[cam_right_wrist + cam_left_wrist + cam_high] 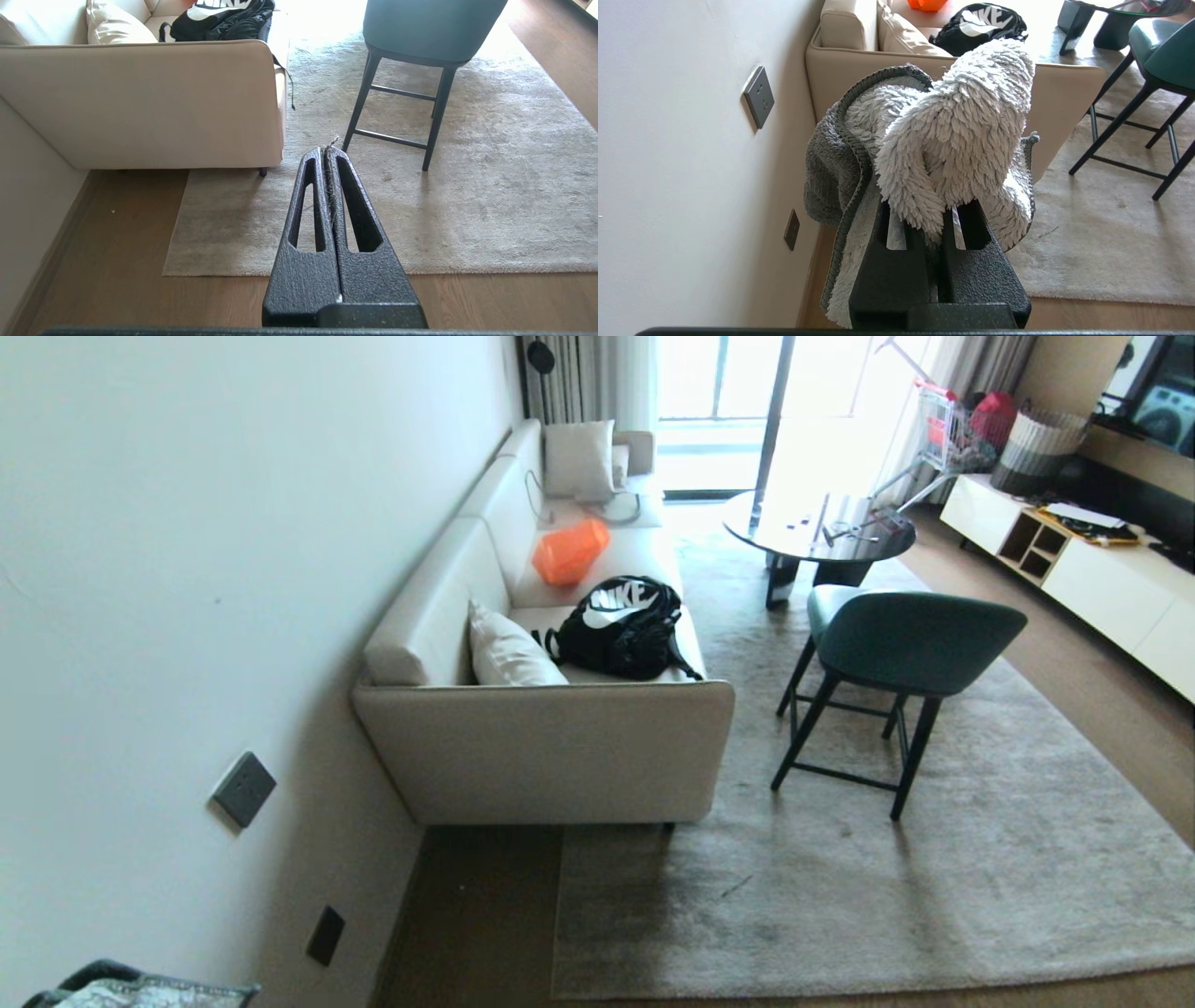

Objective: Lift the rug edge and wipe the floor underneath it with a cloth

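At six o'clock of the sofa (551,747), the rug edge (794,980) lies flat; left hand (931,224) clamps the cloth (943,140), right hand (327,154) closed, empty, risking a pile-only pinch slipping.

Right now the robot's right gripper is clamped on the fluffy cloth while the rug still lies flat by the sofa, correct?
Not quite: the left gripper holds the cloth, as the left wrist view shows. The right gripper is shut on nothing. The rug does lie flat by the sofa.
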{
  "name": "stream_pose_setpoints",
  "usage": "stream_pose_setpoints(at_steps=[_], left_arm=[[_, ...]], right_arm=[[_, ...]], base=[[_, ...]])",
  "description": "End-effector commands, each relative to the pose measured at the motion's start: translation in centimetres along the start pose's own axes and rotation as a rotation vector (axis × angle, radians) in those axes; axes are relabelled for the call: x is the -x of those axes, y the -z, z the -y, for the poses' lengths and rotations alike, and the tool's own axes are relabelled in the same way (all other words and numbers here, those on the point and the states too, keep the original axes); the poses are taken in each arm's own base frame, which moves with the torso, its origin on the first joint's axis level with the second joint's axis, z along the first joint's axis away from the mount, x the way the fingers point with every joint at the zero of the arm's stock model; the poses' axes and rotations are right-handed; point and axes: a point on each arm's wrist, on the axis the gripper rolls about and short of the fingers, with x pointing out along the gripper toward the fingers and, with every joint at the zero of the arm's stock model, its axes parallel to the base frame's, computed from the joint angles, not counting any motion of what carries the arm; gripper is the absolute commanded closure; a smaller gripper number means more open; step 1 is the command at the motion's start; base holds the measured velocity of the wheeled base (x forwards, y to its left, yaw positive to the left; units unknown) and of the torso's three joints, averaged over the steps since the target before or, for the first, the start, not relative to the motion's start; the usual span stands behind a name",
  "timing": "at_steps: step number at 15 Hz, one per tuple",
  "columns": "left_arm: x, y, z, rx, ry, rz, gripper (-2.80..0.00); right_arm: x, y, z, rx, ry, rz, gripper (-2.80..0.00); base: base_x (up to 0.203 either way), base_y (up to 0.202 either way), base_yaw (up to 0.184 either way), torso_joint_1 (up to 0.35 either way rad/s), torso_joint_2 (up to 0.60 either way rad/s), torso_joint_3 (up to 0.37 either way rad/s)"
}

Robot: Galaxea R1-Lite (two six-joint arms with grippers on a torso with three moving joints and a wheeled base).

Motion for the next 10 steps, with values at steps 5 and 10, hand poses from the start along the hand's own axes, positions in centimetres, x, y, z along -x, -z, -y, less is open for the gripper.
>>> stream_pose_setpoints(at_steps=[5,10], left_arm=[[0.0,0.0,0.0,0.001,0.0,0.0,0.0],[0.0,0.0,0.0,0.002,0.0,0.0,0.0]], right_arm=[[-0.01,0.0,0.0,-0.002,0.0,-0.002,0.0],[-0.01,0.0,0.0,-0.002,0.0,-0.002,0.0]], base=[[0.0,0.0,0.0,0.0,0.0,0.0],[0.0,0.0,0.0,0.0,0.0,0.0]])
